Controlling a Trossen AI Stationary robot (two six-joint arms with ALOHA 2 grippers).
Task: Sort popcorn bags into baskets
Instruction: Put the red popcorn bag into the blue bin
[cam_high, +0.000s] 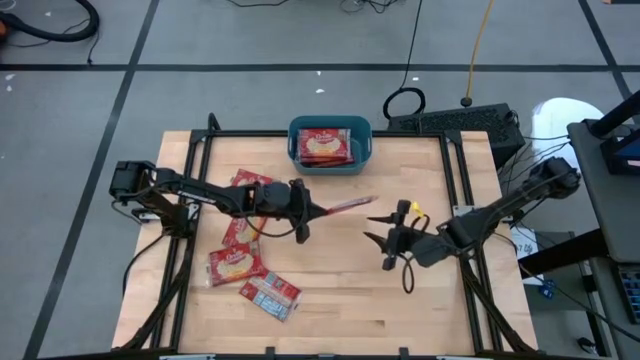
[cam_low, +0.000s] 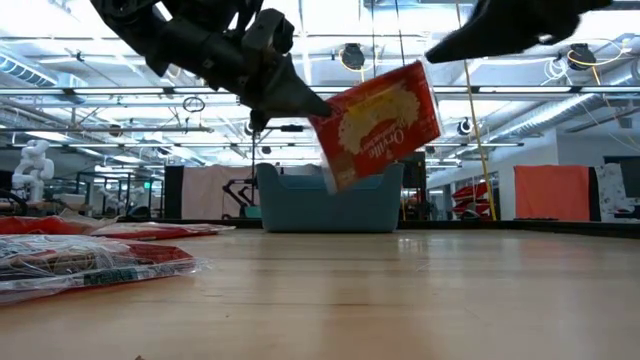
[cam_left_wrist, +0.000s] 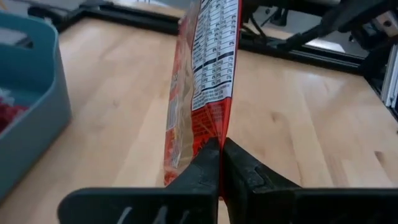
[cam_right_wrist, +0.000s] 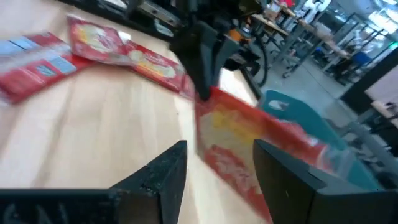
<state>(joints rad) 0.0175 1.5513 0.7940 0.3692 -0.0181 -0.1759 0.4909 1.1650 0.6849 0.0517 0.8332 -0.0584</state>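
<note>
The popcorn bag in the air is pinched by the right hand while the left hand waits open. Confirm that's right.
Not right: the sides are swapped. The left hand is shut on the lifted popcorn bag, as the left wrist view shows, and the right hand waits open, apart from the bag, in the high view.

Table top (cam_high: 340, 290) is pale wood, smooth planks with a slight sheen, framed by matt black metal rails (cam_high: 452, 190). Popcorn bags (cam_low: 378, 122) are glossy red film (crinkly, catching highlights; the loose pile (cam_low: 90, 258) looks clear-wrapped and shiny), and the basket (cam_high: 330, 146) is smooth teal plastic with a dull satin finish. Left gripper (cam_left_wrist: 221, 163) fingers (cam_left_wrist: 249, 174) look like matt black plastic, same on the right gripper (cam_right_wrist: 217, 165).
</note>
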